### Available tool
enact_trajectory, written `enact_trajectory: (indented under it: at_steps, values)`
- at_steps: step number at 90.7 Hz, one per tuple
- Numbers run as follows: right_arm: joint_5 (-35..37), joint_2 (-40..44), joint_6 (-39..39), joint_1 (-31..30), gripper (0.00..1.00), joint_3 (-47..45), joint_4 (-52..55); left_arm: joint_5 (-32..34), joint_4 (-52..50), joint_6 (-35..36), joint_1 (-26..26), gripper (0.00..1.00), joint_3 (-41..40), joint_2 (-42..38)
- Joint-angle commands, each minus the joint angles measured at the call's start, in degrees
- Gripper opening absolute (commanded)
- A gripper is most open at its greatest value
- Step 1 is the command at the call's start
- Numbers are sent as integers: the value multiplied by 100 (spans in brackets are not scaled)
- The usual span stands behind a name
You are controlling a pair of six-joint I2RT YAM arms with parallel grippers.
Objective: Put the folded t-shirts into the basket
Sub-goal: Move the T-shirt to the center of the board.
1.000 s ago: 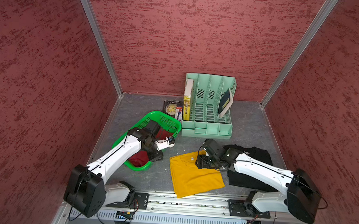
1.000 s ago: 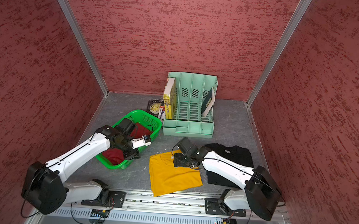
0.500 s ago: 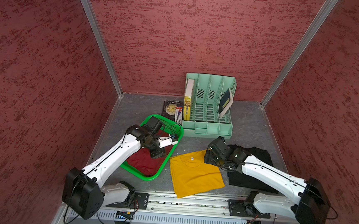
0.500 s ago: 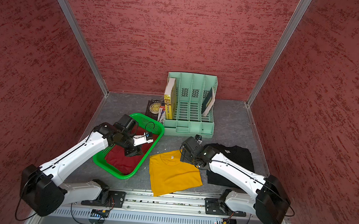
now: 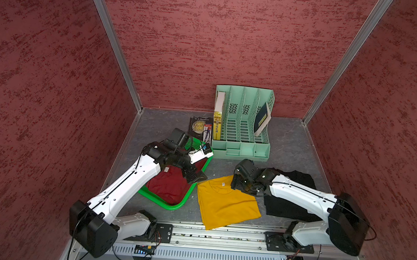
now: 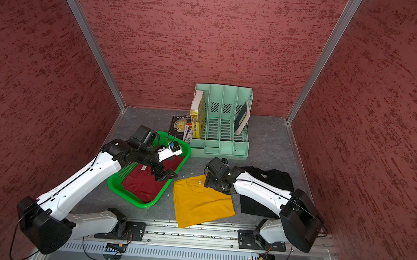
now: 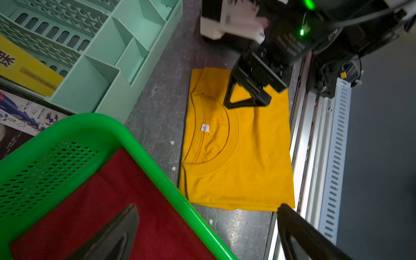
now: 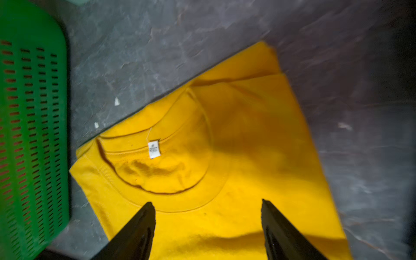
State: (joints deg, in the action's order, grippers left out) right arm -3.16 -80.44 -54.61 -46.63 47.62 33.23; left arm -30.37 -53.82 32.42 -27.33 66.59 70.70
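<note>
Basket point(image 5: 172, 206) has dropped flat; left gripper point(image 5: 197, 178) spread wide

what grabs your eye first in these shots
The mustard yellow folded cotton t-shirt lies flat at front centre, with the open right end effector over its collar end. Beside it, toward the robot's left, a bright green perforated plastic basket holds a dark red folded t-shirt.

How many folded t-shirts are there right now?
3: red t-shirt in the green basket; yellow t-shirt on the table beside it; black t-shirt partly hidden under the right arm.
</note>
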Motion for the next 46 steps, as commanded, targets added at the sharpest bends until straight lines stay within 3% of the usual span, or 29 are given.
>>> enact_trajectory:
  at_steps: [1,7,15,18,21,46]
  values:
    - [-1199,-164,101,34,74,-373,-890,-112,639,-1089,68,100,401,457]
    - [-1516,-242,19,31,71,-637,-1188,-244,470,-1304,207,100,667,721]
    - [-1632,-428,-16,43,68,-818,-1263,-1352,167,-1179,524,100,920,1006]
    - [-1621,-495,-22,74,67,-875,-1215,-1411,253,-1515,588,100,910,1062]
    - [-1614,-532,-28,124,67,-936,-1181,-1175,351,-1775,547,100,910,1102]
    - [-1289,-114,744,1060,67,-1224,-375,-14,815,-1178,-781,100,186,896]
